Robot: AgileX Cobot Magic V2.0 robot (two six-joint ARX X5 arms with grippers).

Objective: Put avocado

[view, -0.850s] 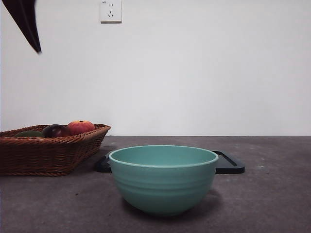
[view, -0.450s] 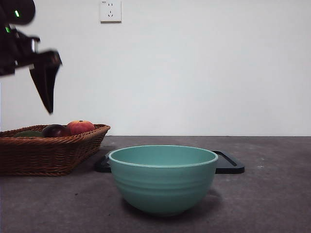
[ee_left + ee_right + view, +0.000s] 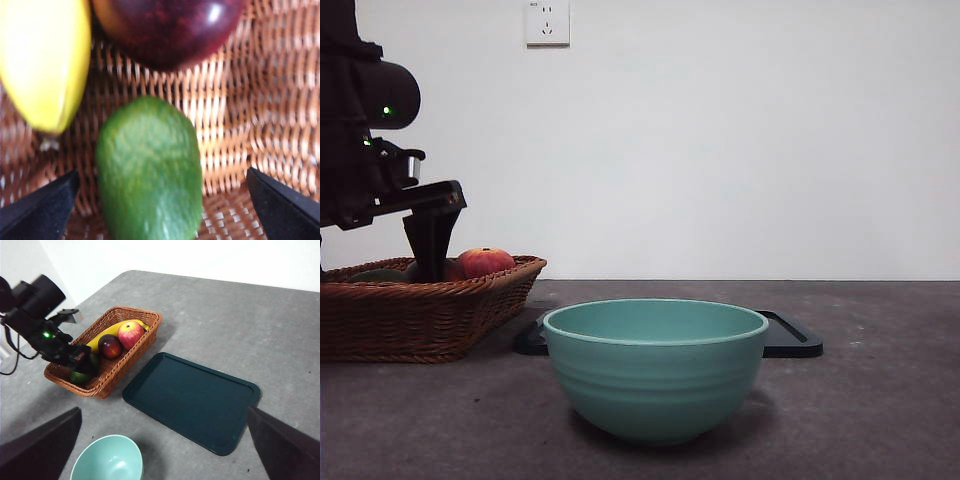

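The avocado [image 3: 149,170], a green, elongated, dull-skinned fruit, lies on its side on the woven floor of the brown wicker basket [image 3: 235,125]. It looks light but firm, with a matte, slightly pebbled skin that should give the pads fair friction; its curved flanks taper, so a hold across the widest middle of the body seems safest, since a pinch near either end would likely squeeze it out. Too hard a squeeze could bruise it.

The left gripper [image 3: 160,205] hangs directly over the avocado with its black jaws spread wide, one on each side of the fruit and not touching it; it grips nothing.

Beside the avocado in the basket sit a dark maroon round fruit [image 3: 167,27] and a yellow banana [image 3: 45,60], both near enough that a descending jaw might nudge them. A red-orange apple-like fruit [image 3: 130,333] lies further along in the basket.

Outside the basket, a dark teal rectangular tray [image 3: 192,400] rests on the grey table [image 3: 225,320], and a pale green bowl [image 3: 655,365] stands nearby.

The right gripper [image 3: 165,450] waits well apart from the basket, jaws wide and empty.
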